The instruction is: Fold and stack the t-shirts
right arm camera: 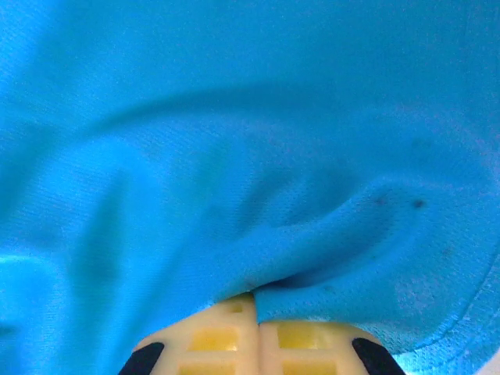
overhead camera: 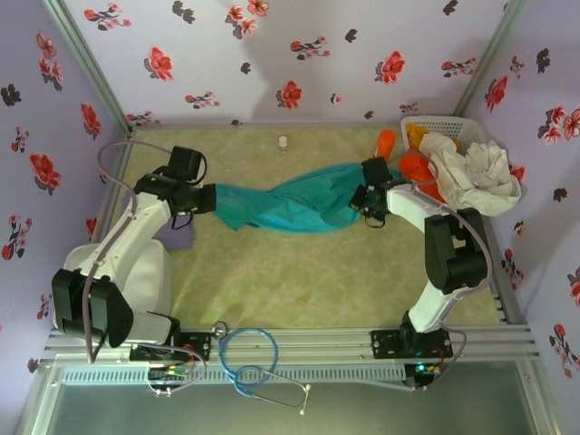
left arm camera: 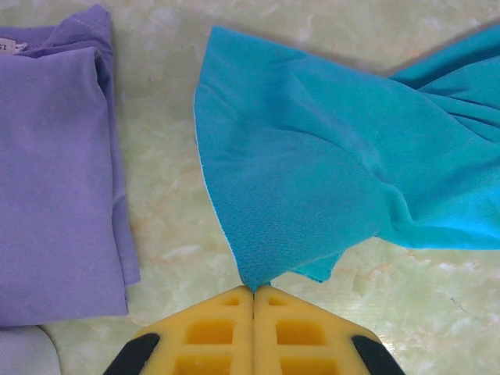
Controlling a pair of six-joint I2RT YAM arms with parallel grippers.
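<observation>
Left jaws, right jaws clamped on teal tee (overhead camera: 290, 207); pull apart evenly, flatten the bunch between them

Floral lilac walls (overhead camera: 217, 54), green marbled tabletop (overhead camera: 299, 272).

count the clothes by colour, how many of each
teal t-shirt: 1
purple t-shirt: 1
orange garment: 1
off-white garment: 1
total: 4
</observation>
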